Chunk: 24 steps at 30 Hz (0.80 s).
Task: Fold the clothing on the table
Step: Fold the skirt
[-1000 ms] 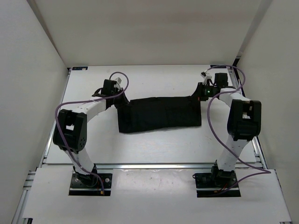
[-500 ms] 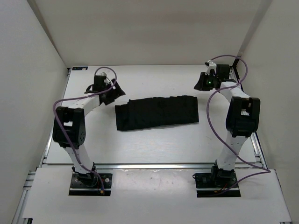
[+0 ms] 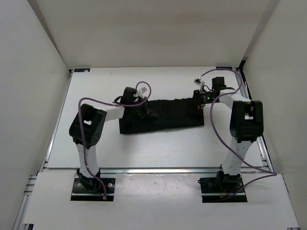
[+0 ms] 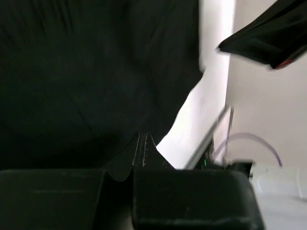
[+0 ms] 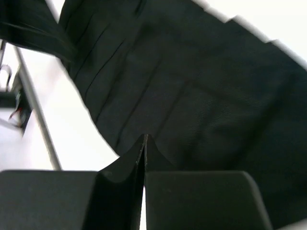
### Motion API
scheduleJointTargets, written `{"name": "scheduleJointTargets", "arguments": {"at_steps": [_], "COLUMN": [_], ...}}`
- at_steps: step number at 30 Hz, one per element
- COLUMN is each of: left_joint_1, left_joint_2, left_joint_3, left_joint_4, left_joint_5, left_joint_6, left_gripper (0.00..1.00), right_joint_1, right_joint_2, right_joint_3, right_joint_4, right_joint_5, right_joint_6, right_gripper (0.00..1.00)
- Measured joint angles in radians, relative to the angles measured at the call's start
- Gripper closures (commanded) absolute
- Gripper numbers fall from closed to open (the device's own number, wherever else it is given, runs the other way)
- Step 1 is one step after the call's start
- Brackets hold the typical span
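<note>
Bases: left base (image 3: 88, 186) and right base (image 3: 223, 188) are bolted to the near plate, just in front of the rail (image 3: 158, 170).
Worktop: the white worktop (image 3: 158, 151) shows a bare strip between the rail and the clothing.
Cable: a purple cable (image 3: 217, 132) loops down the right arm. A second one arcs over the left wrist.
Clothing: the black clothing (image 3: 168, 117) lies flat on the worktop at mid-depth, slightly right of centre. It forms a wide band running left to right, and its near-left corner sits closest to the rail. Pleat lines show in the right wrist view. Dark fabric fills most of the left wrist view.
Left arm: the elbow is folded at near-left and the forearm reaches right, onto the clothing.
Left pincer: the left pincer (image 3: 146, 114) is over the clothing near its middle. Its jaws are fully closed, tips meeting above the fabric. Cannot tell whether any fabric is pinched between them.
Right pincer: the right pincer (image 3: 197, 103) is at the far-right corner of the clothing. Its jaws are closed tight, tips together over the fabric near its edge, with white worktop just beside. Cannot tell whether it grips fabric.
Spacing: the pincers are well apart, with part of the band between them.
Walls: white walls (image 3: 158, 33) close off the far side and both flanks.
</note>
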Motion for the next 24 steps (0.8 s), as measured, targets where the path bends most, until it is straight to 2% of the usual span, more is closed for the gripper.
{"name": "scheduleJointTargets", "arguments": {"at_steps": [4,10,18,22,24], "left_joint_1": [-0.031,0.044,0.090,0.099,0.103], "left_joint_2": [0.048,0.045,0.101,0.093,0.064], "left_joint_3": [-0.089,-0.222,-0.212,-0.204,-0.177], "left_joint_4": [0.009,0.082,0.198,0.200,0.155], "left_joint_5": [0.056,0.079,0.101,0.104,0.090], "left_joint_6": [-0.022,-0.070,-0.151,-0.172,-0.168], "left_gripper": [1.00,1.00,0.99,0.96,0.94], "right_joint_1": [0.024,0.043,0.112,0.124,0.122], "right_joint_2": [0.000,0.000,0.097,0.084,0.026], "right_joint_3": [-0.071,-0.153,-0.128,-0.097,-0.121], "right_joint_4": [-0.031,-0.031,-0.088,-0.098,-0.055], "right_joint_5": [-0.034,0.043,0.113,0.157,0.163], "right_joint_6": [-0.028,0.018,0.100,0.123,0.154], "right_gripper": [0.99,0.98,1.00,1.00,1.00]}}
